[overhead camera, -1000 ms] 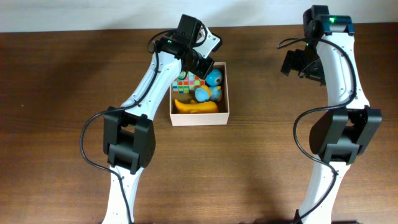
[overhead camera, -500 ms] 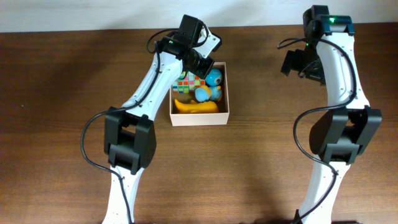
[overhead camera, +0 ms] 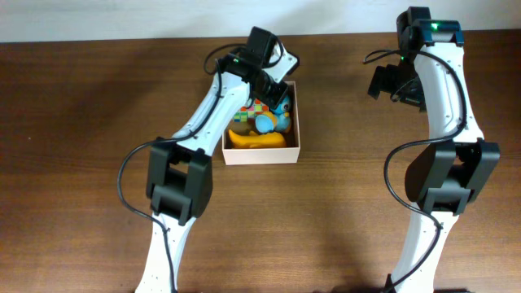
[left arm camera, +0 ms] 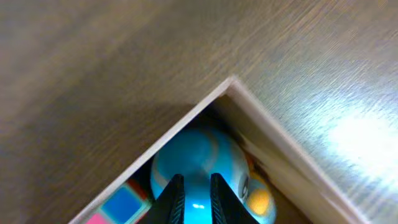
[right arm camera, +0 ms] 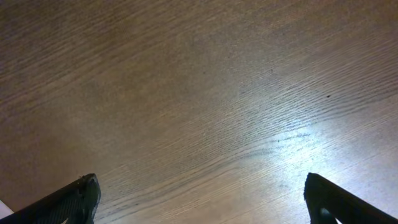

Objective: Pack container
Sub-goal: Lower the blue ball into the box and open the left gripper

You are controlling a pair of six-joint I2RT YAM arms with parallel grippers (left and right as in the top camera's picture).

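Left side first: my left gripper [left arm camera: 194, 186] hangs right over the far-right corner of the container [overhead camera: 262, 154]. Its jaws are pinched nearly together with nothing between them, so I'd call it closed and empty. Straight below the tips is a round blue toy [left arm camera: 199, 158], tucked tight into that corner. My guess is the closed jaws are there to nudge or press it down rather than grab it, though I can't tell from the wrist view whether they touch it.

The container itself sits on the wooden table [overhead camera: 81, 122], roughly mid-table and nearer the left arm than the right. Inside it, a colourful cube [left arm camera: 121, 202] sits just left of the blue toy, and a yellow-orange toy [overhead camera: 256, 140] lies along the near wall. It looks pretty full, so I reckon the packing is mostly done.

Well to the right of the container, my right gripper [right arm camera: 199, 199] is spread wide open over bare wood, holding nothing. I think it's parked out there to stay clear of the left arm.
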